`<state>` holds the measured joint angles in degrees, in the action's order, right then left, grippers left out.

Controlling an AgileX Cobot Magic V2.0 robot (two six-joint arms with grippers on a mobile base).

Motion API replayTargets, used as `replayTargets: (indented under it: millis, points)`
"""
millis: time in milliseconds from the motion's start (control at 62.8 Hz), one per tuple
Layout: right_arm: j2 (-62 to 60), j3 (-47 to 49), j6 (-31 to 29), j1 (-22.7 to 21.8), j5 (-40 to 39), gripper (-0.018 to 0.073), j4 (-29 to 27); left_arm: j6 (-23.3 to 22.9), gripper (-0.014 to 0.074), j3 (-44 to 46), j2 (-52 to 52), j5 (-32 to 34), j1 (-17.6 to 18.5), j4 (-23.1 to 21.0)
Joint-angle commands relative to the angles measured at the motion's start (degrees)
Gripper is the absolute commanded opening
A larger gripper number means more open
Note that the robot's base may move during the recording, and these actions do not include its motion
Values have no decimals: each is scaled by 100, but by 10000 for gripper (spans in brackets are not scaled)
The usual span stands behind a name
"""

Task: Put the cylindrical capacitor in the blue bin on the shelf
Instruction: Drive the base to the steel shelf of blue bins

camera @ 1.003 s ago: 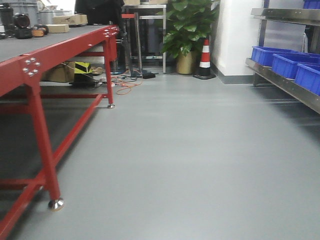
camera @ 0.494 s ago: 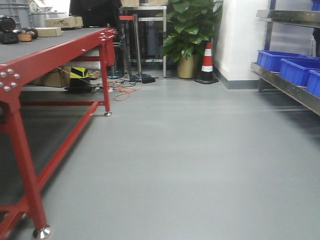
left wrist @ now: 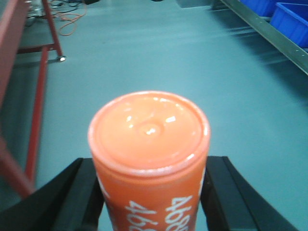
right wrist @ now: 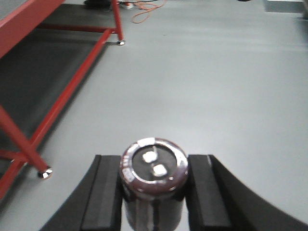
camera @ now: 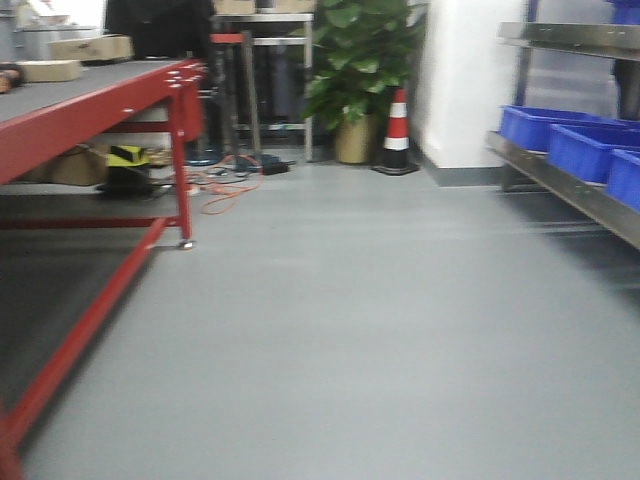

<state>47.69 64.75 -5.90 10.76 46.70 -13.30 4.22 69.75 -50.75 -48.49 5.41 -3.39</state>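
The cylindrical capacitor [left wrist: 149, 130], an orange cylinder with white digits on its side, stands upright in the left wrist view. My left gripper [left wrist: 150, 168] is shut on it, one black finger on each side. My right gripper [right wrist: 154, 166] is shut on a dark glossy cylinder [right wrist: 153, 159] with two silver terminals on top. The steel shelf [camera: 570, 185] runs along the right side, with blue bins [camera: 535, 125] on its lower tier. Its rail [left wrist: 269, 36] and a blue bin [left wrist: 291, 17] also show at the top right of the left wrist view. Neither gripper shows in the front view.
A red-framed table [camera: 90, 100] with cardboard boxes stands on the left, its leg [camera: 183, 170] on the grey floor. At the far end are a traffic cone [camera: 397, 130], a potted plant [camera: 355, 60] and an orange cable [camera: 225, 190]. An aisle of grey floor runs between table and shelf.
The front view has rolled forward along the aisle. The near table leg has passed out of view, the table has slid left, and the picture is now blurred by motion.
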Motion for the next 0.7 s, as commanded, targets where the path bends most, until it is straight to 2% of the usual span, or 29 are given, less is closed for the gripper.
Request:
replayTargets:
  millis: [0, 685]
  points:
    - [-31, 61, -24, 5, -137, -162, 45, -40, -111, 17, 18, 152, -18, -28]
    - [-31, 61, -24, 5, -137, -162, 45, -40, -111, 17, 18, 152, -18, -28]
